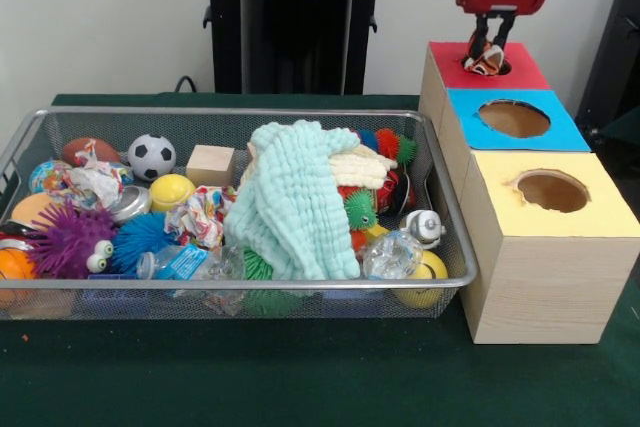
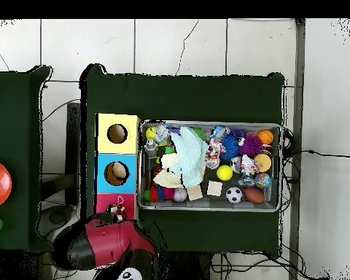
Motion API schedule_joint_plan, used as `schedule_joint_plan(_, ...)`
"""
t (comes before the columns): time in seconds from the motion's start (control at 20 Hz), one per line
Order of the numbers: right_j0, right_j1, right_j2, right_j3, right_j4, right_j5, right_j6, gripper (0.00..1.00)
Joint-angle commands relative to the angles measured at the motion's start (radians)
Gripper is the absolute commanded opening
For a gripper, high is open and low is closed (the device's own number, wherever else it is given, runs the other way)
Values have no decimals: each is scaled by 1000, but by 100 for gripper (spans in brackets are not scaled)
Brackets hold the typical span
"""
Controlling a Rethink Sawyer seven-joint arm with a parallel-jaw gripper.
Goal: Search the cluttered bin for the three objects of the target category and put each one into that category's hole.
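Note:
My gripper point(image 1: 490, 47) hangs over the red-topped hole point(image 1: 500, 67) on the far wooden box. It is shut on a small orange, black and white striped plush animal point(image 1: 487, 57) that sits at the hole's mouth. In the overhead view the gripper point(image 2: 118, 212) and the plush point(image 2: 117, 215) are over the red box point(image 2: 103, 200). The silver wire-mesh bin point(image 1: 240, 112) lies left of the boxes, full of clutter; it also shows in the overhead view point(image 2: 211, 124). I cannot make out a yellow or a brown plush animal in it.
A blue-topped box point(image 1: 515, 119) and a yellow-topped box point(image 1: 550, 190) stand nearer the camera. The bin holds a mint cloth point(image 1: 290, 202), a soccer ball point(image 1: 152, 156), a wooden block point(image 1: 210, 164), a purple spiky ball point(image 1: 70, 240) and a yellow ball point(image 1: 171, 190).

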Motion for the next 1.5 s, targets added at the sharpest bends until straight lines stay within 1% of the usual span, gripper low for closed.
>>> schedule_joint_plan(0.05,31,55,32,-81,70,1,218,0)
schedule_joint_plan(0.25,41,54,25,-79,85,6,214,0)
schedule_joint_plan(0.3,43,54,24,-78,91,6,212,100)
schedule_joint_plan(0.5,40,54,23,-74,88,4,204,100)
schedule_joint_plan(0.8,9,48,36,-53,71,-21,172,100)
schedule_joint_plan(1.0,-6,44,38,-53,61,-20,156,100)
schedule_joint_plan(1.25,-1,-7,21,-71,60,65,137,100)
schedule_joint_plan(1.5,-7,-96,12,-85,60,202,103,100)
